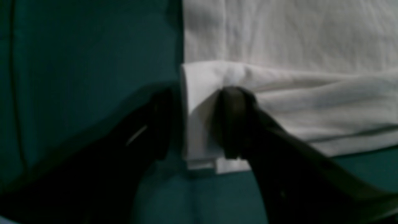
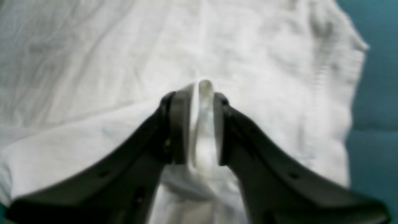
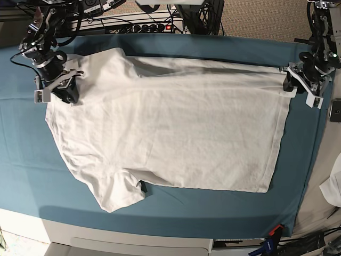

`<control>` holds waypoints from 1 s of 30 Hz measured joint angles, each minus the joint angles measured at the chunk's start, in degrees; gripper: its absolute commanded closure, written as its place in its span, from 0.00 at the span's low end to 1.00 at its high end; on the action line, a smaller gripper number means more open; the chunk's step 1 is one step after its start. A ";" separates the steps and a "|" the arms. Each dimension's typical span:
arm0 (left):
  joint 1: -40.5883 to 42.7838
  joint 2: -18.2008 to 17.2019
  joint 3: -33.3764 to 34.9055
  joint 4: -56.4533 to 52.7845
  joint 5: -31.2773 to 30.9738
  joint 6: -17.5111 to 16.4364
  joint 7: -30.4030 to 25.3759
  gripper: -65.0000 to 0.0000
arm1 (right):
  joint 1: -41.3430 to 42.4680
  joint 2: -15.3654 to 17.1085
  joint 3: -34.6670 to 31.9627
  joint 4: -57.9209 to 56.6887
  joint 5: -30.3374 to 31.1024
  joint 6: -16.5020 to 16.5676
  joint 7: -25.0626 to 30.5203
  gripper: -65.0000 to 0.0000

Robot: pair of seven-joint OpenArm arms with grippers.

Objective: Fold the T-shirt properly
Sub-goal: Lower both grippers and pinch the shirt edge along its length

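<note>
The white T-shirt (image 3: 170,128) lies on the teal table cloth (image 3: 32,160) with its far side folded over, collar end at the left and hem at the right. In the left wrist view my left gripper (image 1: 199,93) is open and straddles a folded hem corner (image 1: 202,109). One finger (image 1: 236,121) rests on the fabric and the other is over the teal cloth. In the base view it sits at the shirt's far right corner (image 3: 293,80). My right gripper (image 2: 199,90) is open a little, and a raised ridge of shirt fabric (image 2: 203,124) stands between its pads. In the base view the right gripper (image 3: 63,85) is at the far left shoulder.
Cables and a power strip (image 3: 144,26) run along the back edge. A small dark device (image 3: 335,110) and a white fabric scrap (image 3: 333,186) lie off the right edge. Clamps (image 3: 272,240) stick out at the front right corner.
</note>
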 measured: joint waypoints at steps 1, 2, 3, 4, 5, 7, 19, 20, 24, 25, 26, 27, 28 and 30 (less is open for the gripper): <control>0.00 0.00 0.00 0.00 0.00 0.00 0.02 0.58 | 0.00 0.00 0.68 0.00 -0.11 0.00 0.00 0.62; 0.00 0.02 0.00 0.00 0.37 -0.02 0.00 0.58 | 0.00 0.00 1.38 0.00 -0.15 0.00 0.00 0.61; 0.00 0.02 0.00 0.00 0.83 -0.13 0.00 0.58 | 0.00 0.00 2.14 0.00 -0.24 0.00 0.02 0.61; 0.00 0.02 0.00 0.00 1.16 -0.15 -0.09 0.58 | 0.00 0.00 2.93 0.00 -0.26 0.00 0.02 0.61; 0.00 0.02 0.00 0.00 1.75 -0.17 -0.44 0.58 | 0.02 -0.02 3.78 0.00 -0.28 0.00 0.17 0.61; 0.00 0.02 0.00 0.00 1.97 -0.17 -0.44 0.58 | 0.00 -0.02 5.73 0.00 -0.26 0.00 1.29 0.61; -0.46 0.02 0.02 0.35 10.12 1.62 -1.68 0.58 | 0.00 -0.13 13.46 0.00 -0.46 0.00 1.66 0.61; -0.46 0.02 0.02 0.37 10.58 1.62 -1.70 0.58 | 0.00 -0.13 13.46 0.00 -0.44 0.00 1.46 0.61; -0.46 0.02 0.00 0.46 10.93 1.84 -1.68 0.58 | 0.00 -0.13 13.46 0.00 -0.46 0.00 1.44 0.61; -0.46 0.02 0.00 0.46 10.93 2.25 -1.66 0.58 | 0.00 -0.13 13.46 0.00 -0.44 0.00 1.44 0.61; -0.46 0.02 0.00 0.46 10.93 2.29 -1.66 0.58 | 0.02 -0.13 13.46 0.00 -0.44 0.00 1.46 0.61; -0.46 0.02 0.00 0.46 10.93 2.32 -1.66 0.58 | 0.02 -0.13 13.46 0.00 -0.44 0.00 1.46 0.61; -0.46 0.02 0.00 0.46 10.95 2.45 -1.66 0.58 | 0.00 -0.13 13.46 0.00 -0.44 0.00 1.44 0.61; -0.46 0.02 0.02 0.46 10.93 2.45 -1.66 0.58 | 0.00 -0.13 13.46 0.00 -0.44 0.00 1.44 0.61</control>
